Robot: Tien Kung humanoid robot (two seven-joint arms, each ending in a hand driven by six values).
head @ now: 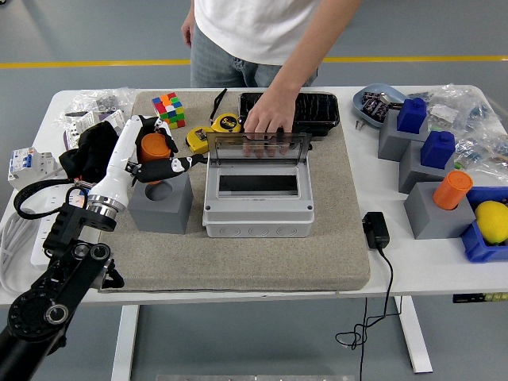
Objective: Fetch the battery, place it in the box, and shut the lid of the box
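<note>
Left hand (153,159) is curled around the orange battery (153,148), fingers wrapped on its body, holding it clear above the grey block (162,208). The block's round socket shows open just below the battery. Black left arm (55,278) comes in from the lower-left corner.

Just right of the block on the tan mat (238,254): grey box (258,208), dark slot visible inside, clear lid (256,148) swung up at the back edge. A person's hand (266,121) is behind the lid, fingers showing through the clear plastic. Black tray (290,105) directly behind the box.

Behind the hand: yellow tape measures (214,131), a colour cube (167,109). Black cloth (94,152) to its left.

Far right of the counter (413,262): grey blocks with blue caps (412,116), a second orange battery (452,189) seated in its grey block, yellow object in a blue bin (490,238). Black adapter (375,230) near the mat's right edge.
</note>
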